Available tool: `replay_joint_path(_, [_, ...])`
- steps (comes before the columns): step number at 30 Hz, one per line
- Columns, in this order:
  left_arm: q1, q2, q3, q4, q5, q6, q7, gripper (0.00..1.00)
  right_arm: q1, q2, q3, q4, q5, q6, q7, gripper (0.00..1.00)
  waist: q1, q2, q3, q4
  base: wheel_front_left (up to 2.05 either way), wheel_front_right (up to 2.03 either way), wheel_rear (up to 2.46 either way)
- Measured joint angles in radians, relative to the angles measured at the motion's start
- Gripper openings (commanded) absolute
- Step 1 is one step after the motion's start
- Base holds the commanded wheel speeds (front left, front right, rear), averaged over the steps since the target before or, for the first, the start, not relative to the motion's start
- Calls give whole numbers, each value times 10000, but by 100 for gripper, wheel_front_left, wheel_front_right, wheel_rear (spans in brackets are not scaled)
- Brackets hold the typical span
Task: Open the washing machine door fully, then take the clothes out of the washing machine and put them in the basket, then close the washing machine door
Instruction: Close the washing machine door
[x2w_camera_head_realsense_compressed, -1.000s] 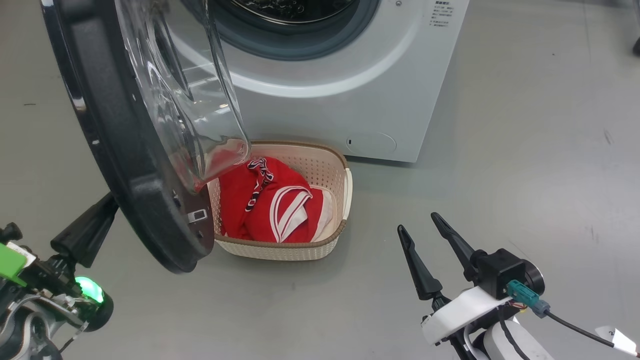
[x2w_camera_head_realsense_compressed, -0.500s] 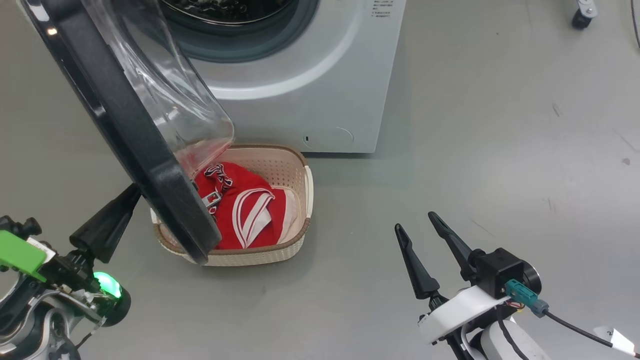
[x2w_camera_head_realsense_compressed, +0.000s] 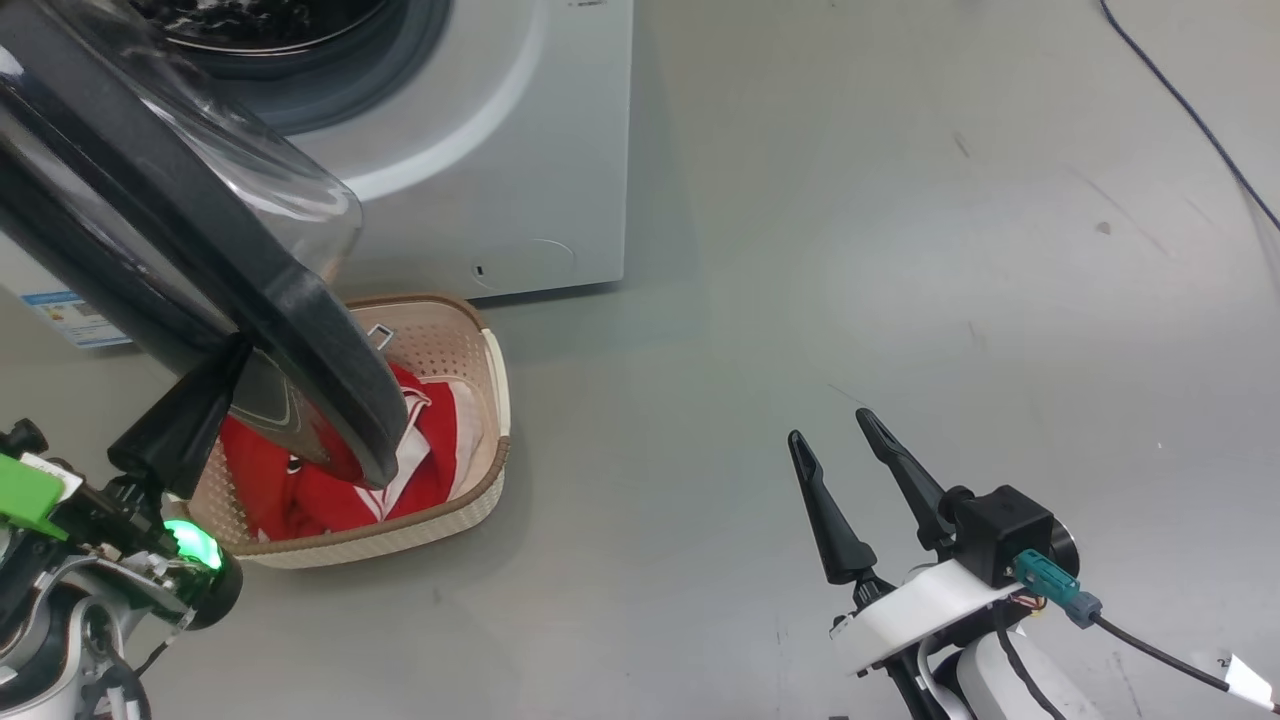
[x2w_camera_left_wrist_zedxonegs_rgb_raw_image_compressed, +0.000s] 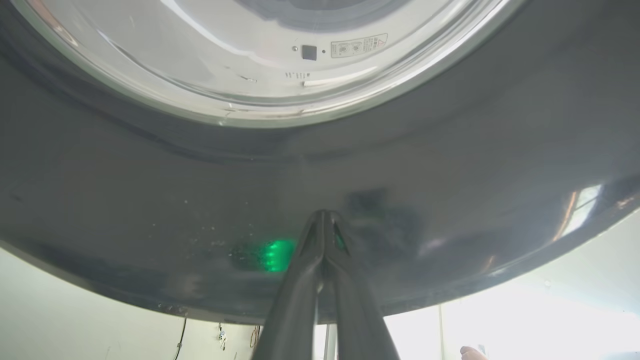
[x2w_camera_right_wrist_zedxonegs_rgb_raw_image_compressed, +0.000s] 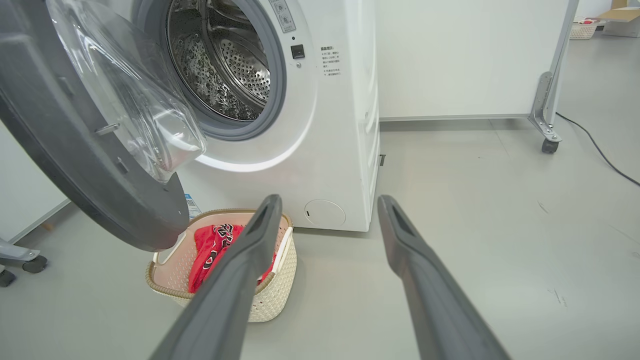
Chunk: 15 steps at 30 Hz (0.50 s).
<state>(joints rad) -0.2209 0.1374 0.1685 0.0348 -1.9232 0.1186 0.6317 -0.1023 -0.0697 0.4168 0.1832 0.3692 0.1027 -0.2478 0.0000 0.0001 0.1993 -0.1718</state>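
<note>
Found left gripper (x2w_camera_left_wrist_zedxonegs_rgb_raw_image_compressed: 324, 220) pressed together, tips at outer face of washing machine door (x2w_camera_head_realsense_compressed: 300, 340), ajar above basket (x2w_camera_head_realsense_compressed: 470, 500) holding red clothes (x2w_camera_head_realsense_compressed: 300, 490). Noted washing machine (x2w_camera_head_realsense_compressed: 520, 150) behind, drum (x2w_camera_right_wrist_zedxonegs_rgb_raw_image_compressed: 225, 65) exposed. Recorded right gripper (x2w_camera_head_realsense_compressed: 830, 427) spread wide, empty, above floor (x2w_camera_head_realsense_compressed: 800, 250).

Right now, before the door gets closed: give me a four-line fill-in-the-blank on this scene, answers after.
1. The clothes lie in the ____.
2. The washing machine door stands ____.
3. The left gripper has its jaws ____, with the tips at the door's glossy black outer face.
4. The right gripper has its jaws ____ and holds nothing.

Missing words: basket; open; shut; open.
</note>
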Motion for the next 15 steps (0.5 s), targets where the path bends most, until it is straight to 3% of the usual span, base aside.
replay_joint_path(15, [-535,-194,284,642,257,8,-1093,0,18,88,-67,-54,8,2,0,100,0,0,169,-2130,0,0,0])
